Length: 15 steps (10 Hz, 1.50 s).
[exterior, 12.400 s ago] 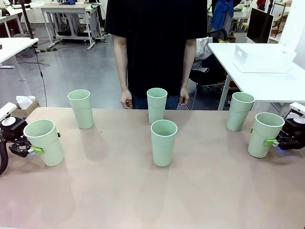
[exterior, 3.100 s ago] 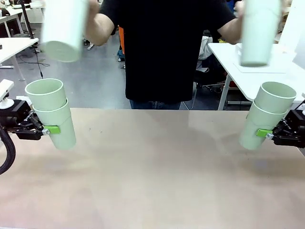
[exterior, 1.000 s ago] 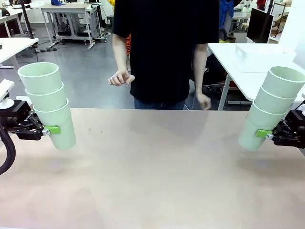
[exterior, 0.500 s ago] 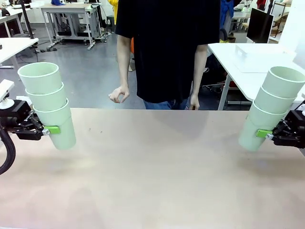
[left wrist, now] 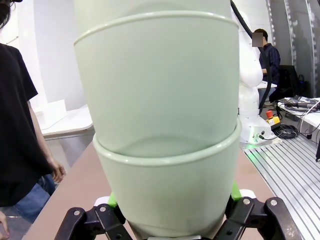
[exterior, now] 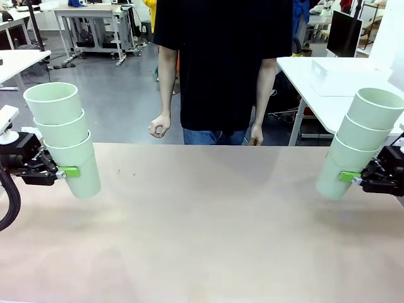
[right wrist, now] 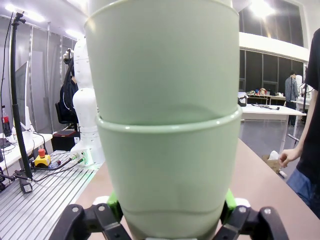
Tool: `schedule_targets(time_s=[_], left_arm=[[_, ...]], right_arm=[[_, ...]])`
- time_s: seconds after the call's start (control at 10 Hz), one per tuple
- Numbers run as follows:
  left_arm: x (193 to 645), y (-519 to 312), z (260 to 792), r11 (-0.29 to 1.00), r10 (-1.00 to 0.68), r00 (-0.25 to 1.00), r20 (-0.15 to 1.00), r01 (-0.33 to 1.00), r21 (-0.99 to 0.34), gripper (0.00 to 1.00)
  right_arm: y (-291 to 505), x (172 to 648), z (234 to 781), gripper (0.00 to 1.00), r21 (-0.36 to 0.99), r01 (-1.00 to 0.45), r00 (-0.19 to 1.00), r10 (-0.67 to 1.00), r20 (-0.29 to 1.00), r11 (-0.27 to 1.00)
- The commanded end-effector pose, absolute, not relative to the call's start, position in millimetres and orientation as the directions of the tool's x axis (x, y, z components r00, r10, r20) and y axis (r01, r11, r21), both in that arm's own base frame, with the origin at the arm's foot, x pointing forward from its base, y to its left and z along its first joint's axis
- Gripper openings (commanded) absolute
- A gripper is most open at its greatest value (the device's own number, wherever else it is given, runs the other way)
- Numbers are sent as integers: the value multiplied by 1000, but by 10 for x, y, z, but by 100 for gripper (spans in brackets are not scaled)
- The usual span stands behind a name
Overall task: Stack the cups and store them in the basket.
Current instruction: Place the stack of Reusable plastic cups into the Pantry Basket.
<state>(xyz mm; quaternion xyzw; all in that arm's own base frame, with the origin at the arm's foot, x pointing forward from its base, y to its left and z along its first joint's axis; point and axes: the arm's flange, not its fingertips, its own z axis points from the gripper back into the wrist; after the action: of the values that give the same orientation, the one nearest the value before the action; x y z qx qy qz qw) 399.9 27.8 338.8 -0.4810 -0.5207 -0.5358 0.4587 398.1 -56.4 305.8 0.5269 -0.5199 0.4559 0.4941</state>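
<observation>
At the table's left edge, my left gripper (exterior: 63, 172) is shut on the bottom cup of a stack of three pale mint-green cups (exterior: 63, 139), held above the table and leaning slightly. The same stack (left wrist: 162, 130) rises between the green pads in the left wrist view. At the right edge, my right gripper (exterior: 351, 177) is shut on the bottom cup of a second three-cup stack (exterior: 356, 142), which tilts to the right. That stack (right wrist: 167, 125) looms in the right wrist view. A white basket (exterior: 344, 76) rests on the white side table at the back right.
A person in a black shirt (exterior: 221, 63) stands at the far side of the tan table (exterior: 202, 233), arms hanging, one hand (exterior: 158, 126) loosely curled just above the table's far edge. White tables stand behind.
The person has lowered both arms to their sides after adding a third cup to each stack. Both grippers and their stacks have stayed still over the last second.
</observation>
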Motion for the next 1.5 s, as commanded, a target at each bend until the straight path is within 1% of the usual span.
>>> schedule_targets(time_s=[0.0, 1.4], left_arm=[[3981, 294, 3425, -39, 18, -123, 992, 991, 124, 88], [3981, 294, 3425, -39, 18, -123, 992, 991, 124, 88]], right_arm=[[-568, 3999, 3101, 86, 33, -999, 31, -94, 995, 23], [-568, 3999, 3101, 86, 33, -999, 31, -94, 995, 23]])
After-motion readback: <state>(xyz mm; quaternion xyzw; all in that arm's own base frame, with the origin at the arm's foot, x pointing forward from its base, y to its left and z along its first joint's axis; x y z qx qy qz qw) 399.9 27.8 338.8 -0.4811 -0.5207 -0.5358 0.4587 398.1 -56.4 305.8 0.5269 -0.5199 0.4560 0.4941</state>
